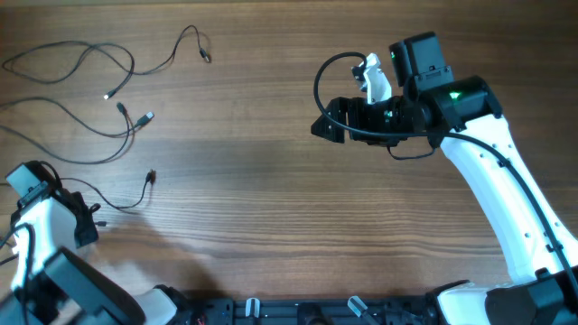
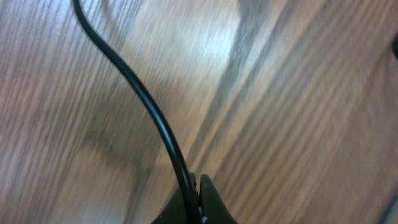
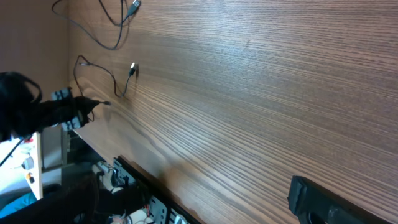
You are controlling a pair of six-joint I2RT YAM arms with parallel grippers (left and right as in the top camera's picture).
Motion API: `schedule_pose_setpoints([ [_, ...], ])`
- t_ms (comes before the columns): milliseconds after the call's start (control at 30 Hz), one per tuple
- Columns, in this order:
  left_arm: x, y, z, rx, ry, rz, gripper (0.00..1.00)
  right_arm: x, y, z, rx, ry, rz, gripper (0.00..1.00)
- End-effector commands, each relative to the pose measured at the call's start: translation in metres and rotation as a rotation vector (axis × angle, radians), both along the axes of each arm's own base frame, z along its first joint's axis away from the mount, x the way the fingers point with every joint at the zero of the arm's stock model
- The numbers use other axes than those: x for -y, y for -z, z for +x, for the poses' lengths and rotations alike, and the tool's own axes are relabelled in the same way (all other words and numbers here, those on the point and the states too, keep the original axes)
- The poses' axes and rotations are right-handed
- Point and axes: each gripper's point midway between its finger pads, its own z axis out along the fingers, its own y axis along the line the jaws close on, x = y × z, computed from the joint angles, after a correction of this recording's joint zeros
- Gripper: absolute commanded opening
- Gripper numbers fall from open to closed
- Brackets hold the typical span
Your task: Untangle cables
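Far-left on the table: the cables lay in loose loops, crossing each other near the corner.
Left fingers: clenched on one strand, which lay clear of the heap.
Right fingers: spread, empty, well apart over mid-table.
Handling: we judged the cables light, limp and snag-prone. Best hold was just behind a plug, with a gentle pull.
Count: we made out five plug ends and roughly four cables; the overlaps hid an exact count.
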Motion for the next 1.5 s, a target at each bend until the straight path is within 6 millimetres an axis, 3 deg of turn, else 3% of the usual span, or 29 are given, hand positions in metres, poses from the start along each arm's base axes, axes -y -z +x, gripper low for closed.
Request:
schedule_pose_setpoints([
  [0,0.019,-0.028,0.022,0.156,0.115,-0.055,0.04,-0.003,0.003,-0.002,-0.017,-0.01,0.009,1.0],
  [100,0.044,-0.036,0.032,0.227,0.24,-0.148,0.04,-0.003,0.003,-0.002,-0.019,-0.01,0.009,1.0],
  [233,0.073,-0.029,0.015,0.18,0.236,-0.285,0.04,-0.003,0.003,-0.002,-0.018,-0.01,0.009,1.0],
  [467,0.094,-0.024,-0.007,0.102,0.216,-0.378,0.04,-0.003,0.003,-0.002,-0.019,-0.01,0.009,1.0],
  [767,0.109,-0.027,0.014,0.167,0.29,-0.41,0.06,-0.003,0.003,-0.002,-0.02,-0.01,0.009,1.0],
  [900,0.129,-0.03,0.025,0.194,0.355,-0.461,0.07,-0.003,0.003,-0.003,-0.023,-0.01,0.008,1.0],
  [1100,0.134,-0.027,0.029,0.142,0.421,-0.415,0.15,-0.003,0.003,-0.003,-0.023,-0.01,0.008,1.0],
  [1167,0.135,-0.026,0.029,0.125,0.436,-0.403,0.32,-0.004,0.003,-0.003,-0.022,-0.013,0.008,1.0],
  [1300,0.136,-0.025,0.029,0.087,0.496,-0.365,0.41,-0.005,0.003,-0.003,-0.02,-0.015,0.008,1.0],
  [1400,0.133,-0.029,0.039,0.107,0.581,-0.33,0.42,-0.005,0.003,-0.003,-0.02,-0.016,0.008,1.0],
  [1467,0.126,-0.04,0.051,0.127,0.67,-0.278,0.5,-0.005,0.003,-0.004,-0.02,-0.016,0.008,1.0],
])
